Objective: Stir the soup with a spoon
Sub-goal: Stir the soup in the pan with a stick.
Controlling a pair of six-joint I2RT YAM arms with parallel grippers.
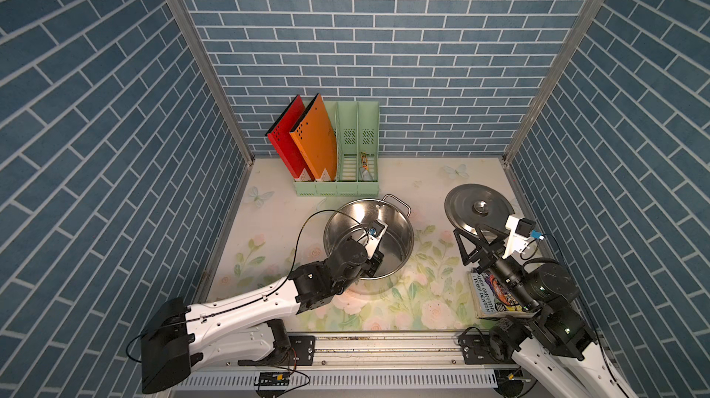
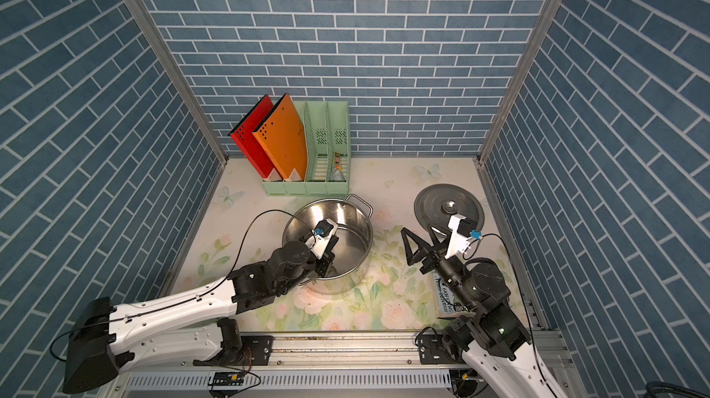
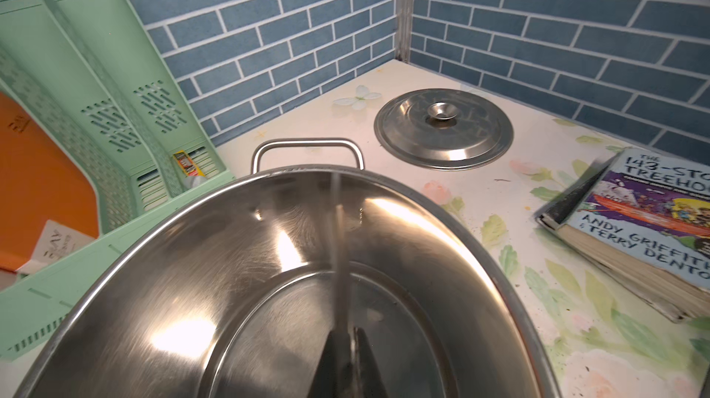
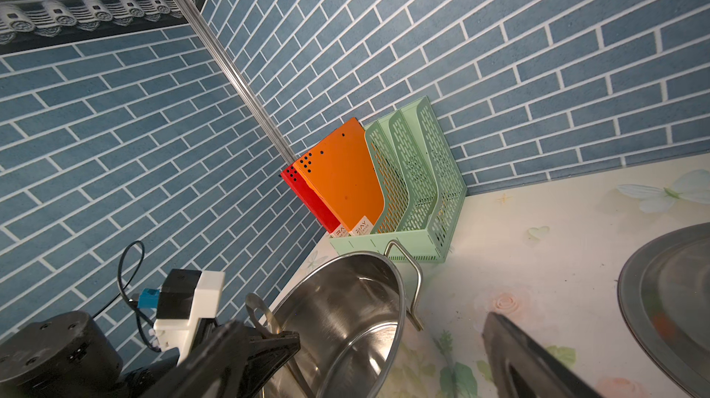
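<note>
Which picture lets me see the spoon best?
The left wrist view: the spoon runs from the shut left gripper out into the pot, though it looks blurred. The right wrist view shows little but its handle end, with the hole. In both top views the left arm hides it.

Glossy steel pot [image 3: 192, 261] (brushed inside), metal spoon [image 3: 339, 254], plastic rack [image 3: 96, 69]

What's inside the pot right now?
The left hand shut on the blurred spoon. Visible pot floor is bare steel, no soup; the hand hides the near part.
</note>
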